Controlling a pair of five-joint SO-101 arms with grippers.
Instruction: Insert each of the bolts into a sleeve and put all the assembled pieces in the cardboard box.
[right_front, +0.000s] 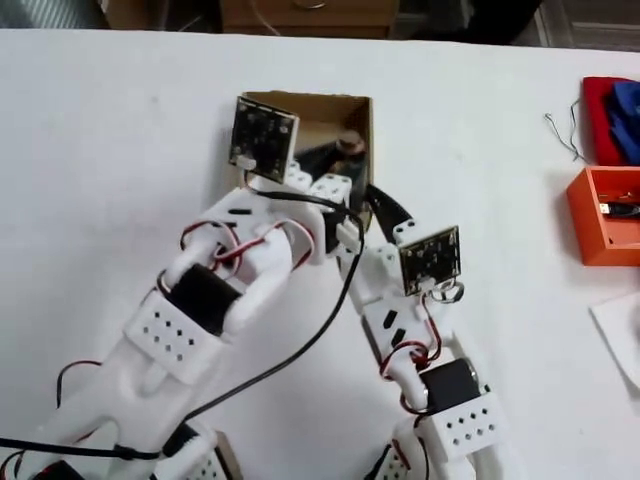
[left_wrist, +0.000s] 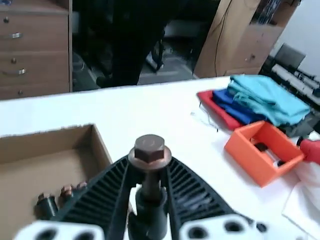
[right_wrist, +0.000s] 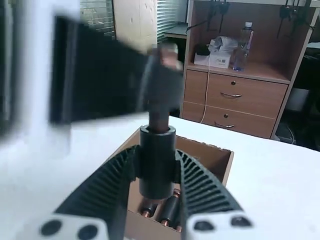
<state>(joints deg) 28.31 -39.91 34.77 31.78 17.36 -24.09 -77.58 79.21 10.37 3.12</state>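
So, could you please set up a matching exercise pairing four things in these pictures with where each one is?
Things:
1. bolt
2. sleeve
3. assembled pieces
4. orange tray

Places:
A. lying in the cardboard box
B. on the table beside the folded cloths
C. gripped in the left pincer
D. gripped in the right pincer

Pairs: 1-C, 2-D, 3-A, 4-B

Two white arms (right_front: 230, 280) tip to tip above the cardboard box (right_front: 310, 98) on a white table (right_front: 120, 150), orange tray (right_front: 592, 232) well apart.
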